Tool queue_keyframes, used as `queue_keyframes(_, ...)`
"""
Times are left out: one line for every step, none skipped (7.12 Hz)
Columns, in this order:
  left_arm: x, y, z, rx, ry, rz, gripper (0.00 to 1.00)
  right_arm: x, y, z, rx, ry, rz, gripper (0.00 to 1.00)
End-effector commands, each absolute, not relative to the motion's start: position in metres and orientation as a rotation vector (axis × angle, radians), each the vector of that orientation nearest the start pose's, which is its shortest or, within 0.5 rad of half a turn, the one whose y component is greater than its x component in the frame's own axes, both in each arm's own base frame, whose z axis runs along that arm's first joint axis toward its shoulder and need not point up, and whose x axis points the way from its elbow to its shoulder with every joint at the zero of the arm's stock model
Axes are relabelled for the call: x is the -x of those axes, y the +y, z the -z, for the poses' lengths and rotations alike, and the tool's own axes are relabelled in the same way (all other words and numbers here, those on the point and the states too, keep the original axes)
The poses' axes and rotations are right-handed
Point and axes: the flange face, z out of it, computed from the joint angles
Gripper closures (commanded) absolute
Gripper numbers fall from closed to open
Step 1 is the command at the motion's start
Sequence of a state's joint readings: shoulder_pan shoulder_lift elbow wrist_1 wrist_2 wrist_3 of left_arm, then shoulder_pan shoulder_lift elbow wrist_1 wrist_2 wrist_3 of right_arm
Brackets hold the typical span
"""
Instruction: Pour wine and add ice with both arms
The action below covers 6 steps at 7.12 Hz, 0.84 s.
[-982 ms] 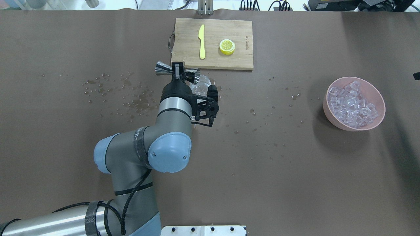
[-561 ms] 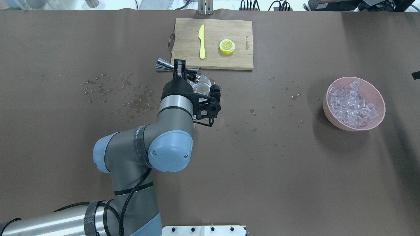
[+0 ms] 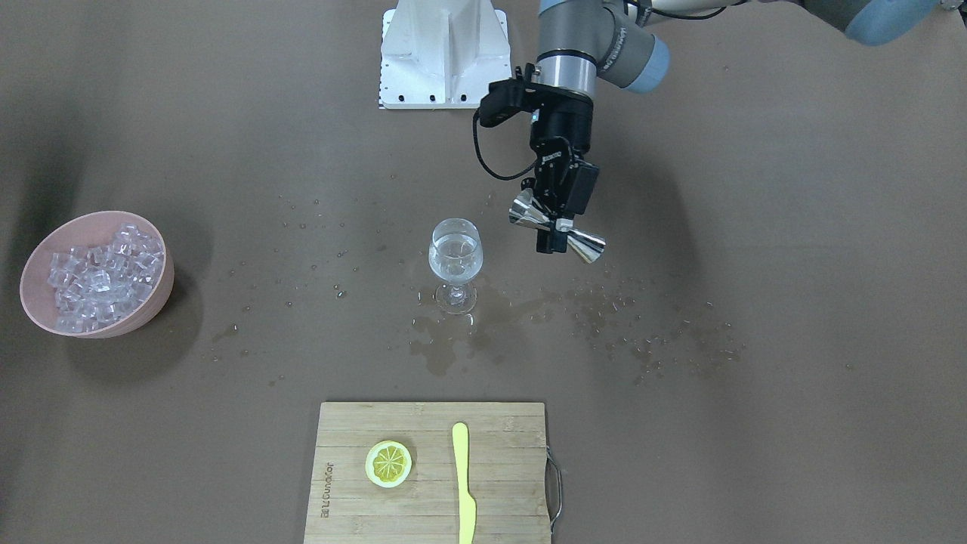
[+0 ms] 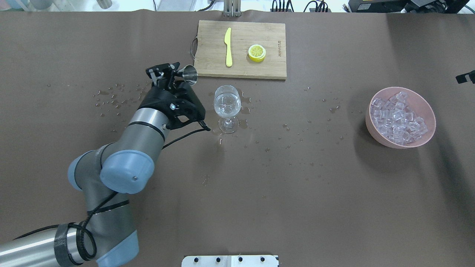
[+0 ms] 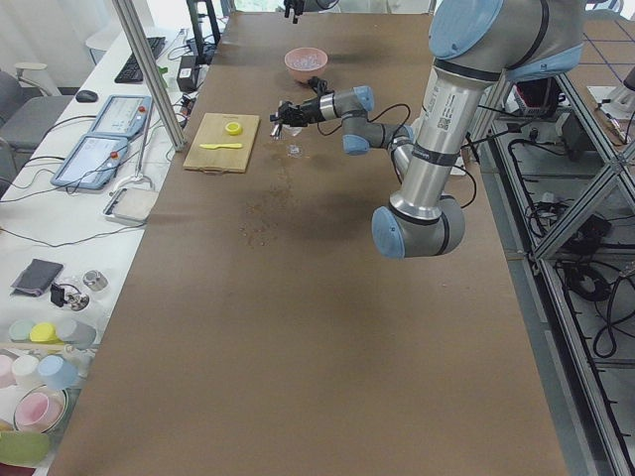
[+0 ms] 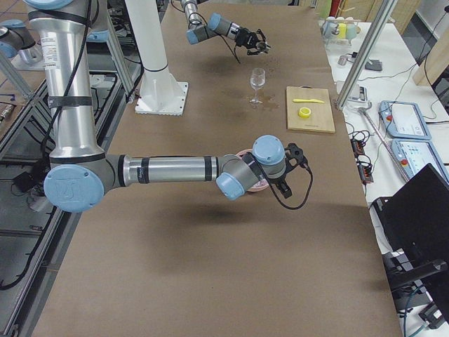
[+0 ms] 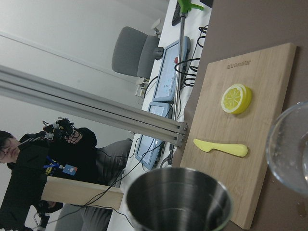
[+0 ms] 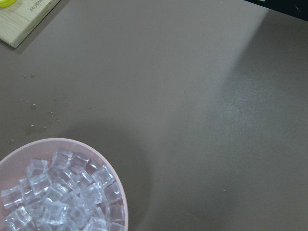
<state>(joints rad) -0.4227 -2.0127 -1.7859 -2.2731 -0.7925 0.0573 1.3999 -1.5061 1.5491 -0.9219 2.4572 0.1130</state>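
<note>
**Layout at the moment shown; the overhead view serves as the clock face.**

- **Brown tabletop** point(image 4: 334, 207): carries everything listed below.
- **Left arm** point(image 4: 111, 178): enters at 8 o'clock and reaches toward the centre. The left pincer point(image 4: 169, 76) is clamped on the narrow waist of a steel jigger point(image 4: 190, 74).
- **Right arm** point(image 6: 175, 168): stretched out level over the 3 o'clock end. The right pincer point(image 6: 283, 184) is near the bowl and apart from it. Whether its fingers are apart or together cannot be told.
- **Cutting board** point(image 4: 259, 66): wooden, at 12 o'clock, with a metal handle on its 9 o'clock edge.
- **Pink bowl** point(image 4: 372, 130): at 3 o'clock, well apart from the glass.
- **Ice** point(image 4: 399, 118): clear cubes heaped inside the pink bowl.
- **Wine glass** point(image 4: 227, 107): upright near the centre, at the board's 6 o'clock, with clear contents in it.
- **Jigger**: held off the tabletop with its axis tilted. It is at the glass's 10 o'clock, beside the glass and not touching it.
- **Knife** point(image 4: 228, 46): yellow, lying on the board along the 12-to-6 line.
- **Lemon slice** point(image 4: 256, 52): on the board at the knife's 3 o'clock, apart from it.
- **Droplets** point(image 4: 156, 115): scattered around the glass's foot and out toward 9 and 3 o'clock.
</note>
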Motion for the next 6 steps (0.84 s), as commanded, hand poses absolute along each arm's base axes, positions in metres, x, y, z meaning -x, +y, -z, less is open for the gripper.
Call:
queue_keyframes(-0.404, -0.467, -0.280, -1.319, 0.376, -0.141, 1.00, 0.044, -0.543, -0.550, -0.507, -0.944, 0.346, 0.00)
queue_keyframes(-0.374, -0.487, -0.307, -1.262, 0.492, -0.038, 1.00, 0.053, -0.545, -0.545, -0.500, -0.953, 0.351, 0.00)
queue_keyframes(-0.357, -0.509, -0.343, -1.198, 0.495, 0.048, 1.00, 0.067, -0.545, -0.539, -0.488, -0.967, 0.357, 0.00)
queue_keyframes(-0.342, -0.540, -0.382, -1.140, 0.443, 0.065, 1.00, 0.088, -0.545, -0.519, -0.455, -1.002, 0.311, 0.00)
queue_keyframes(-0.311, -0.565, -0.401, -1.067, 0.508, 0.120, 1.00, 0.108, -0.539, -0.497, -0.421, -1.022, 0.242, 0.00)
queue_keyframes(-0.288, -0.566, -0.447, -1.038, 0.610, 0.160, 1.00, 0.129, -0.532, -0.493, -0.395, -1.015, 0.221, 0.00)
